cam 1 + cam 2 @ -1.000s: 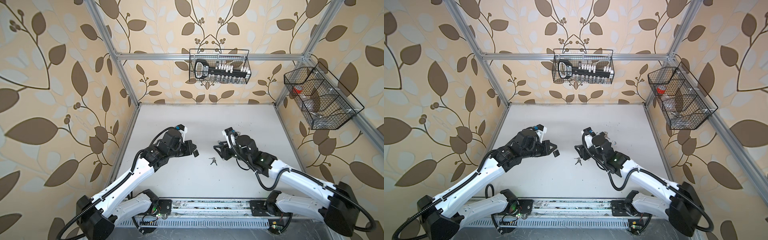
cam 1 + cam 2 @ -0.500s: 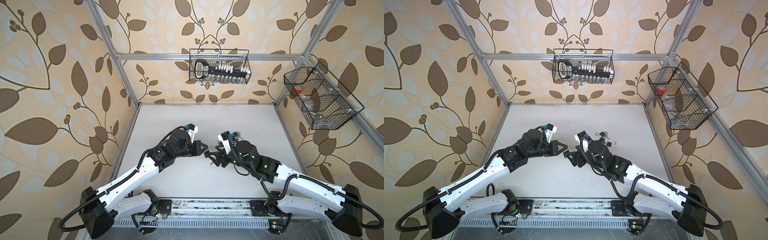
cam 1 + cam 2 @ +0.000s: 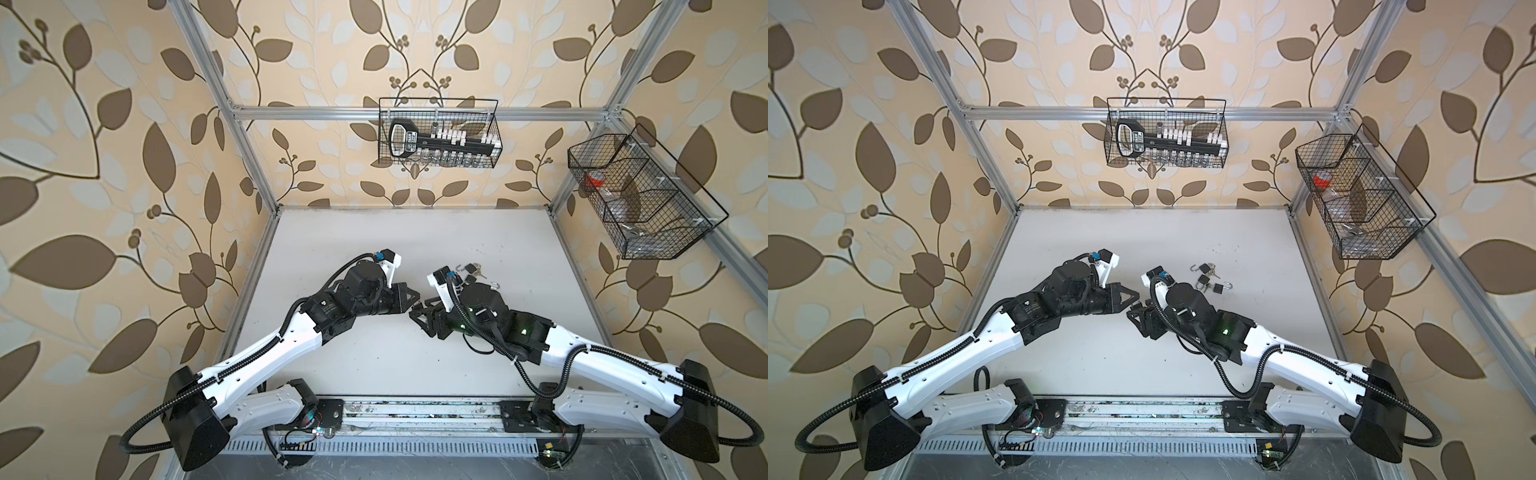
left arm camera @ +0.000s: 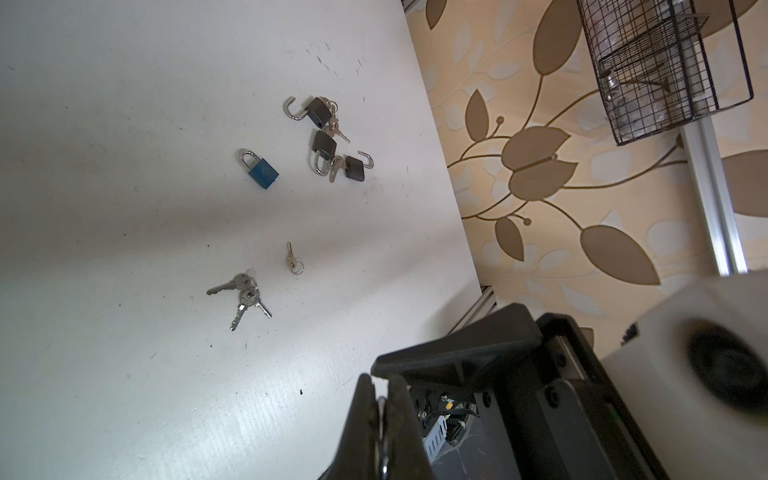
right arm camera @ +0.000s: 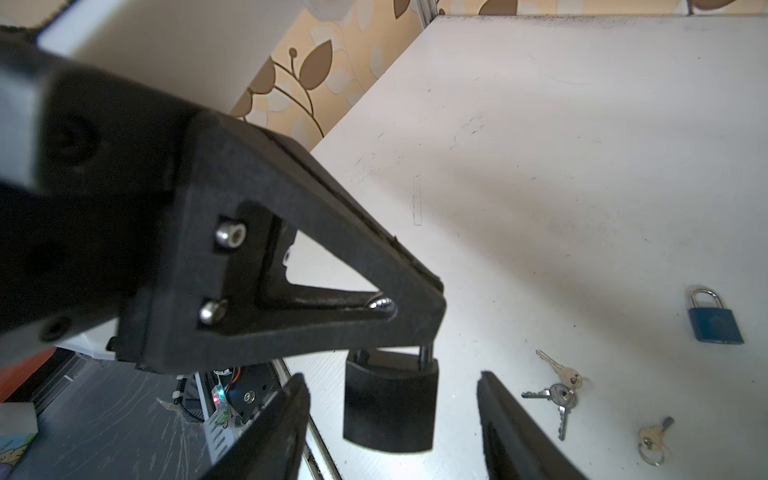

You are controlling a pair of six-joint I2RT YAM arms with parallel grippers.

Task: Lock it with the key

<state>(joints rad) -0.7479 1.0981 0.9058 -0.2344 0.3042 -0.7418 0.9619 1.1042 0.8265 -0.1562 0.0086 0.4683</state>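
The black padlock point(image 5: 390, 403) hangs by its shackle from the left gripper point(image 5: 424, 320), whose fingers are clenched on the steel loop so that the body dangles clear of the table point(image 5: 540, 145). That body sits in the gap of the right gripper point(image 5: 390, 376). Its 2 fingers point(image 5: 286, 415) stand apart, 1 on either side of the lock, released, with a strip of table showing between each pad and the lock.

In both top views the left gripper point(image 3: 413, 300) and the right gripper point(image 3: 419, 316) meet tip to tip over the middle of the table.

On the table below, out past 1 finger of the right gripper, lies a bunch of keys point(image 5: 557, 388). A single key point(image 5: 652, 436) on its own ring is near it, and a blue padlock point(image 5: 715, 324) with its shackle closed lies a little further off. Behind the right gripper's wrist, toward the back wall, 3 more black padlocks point(image 3: 1203, 282) lie clustered, 2 of them with shackles swung open.
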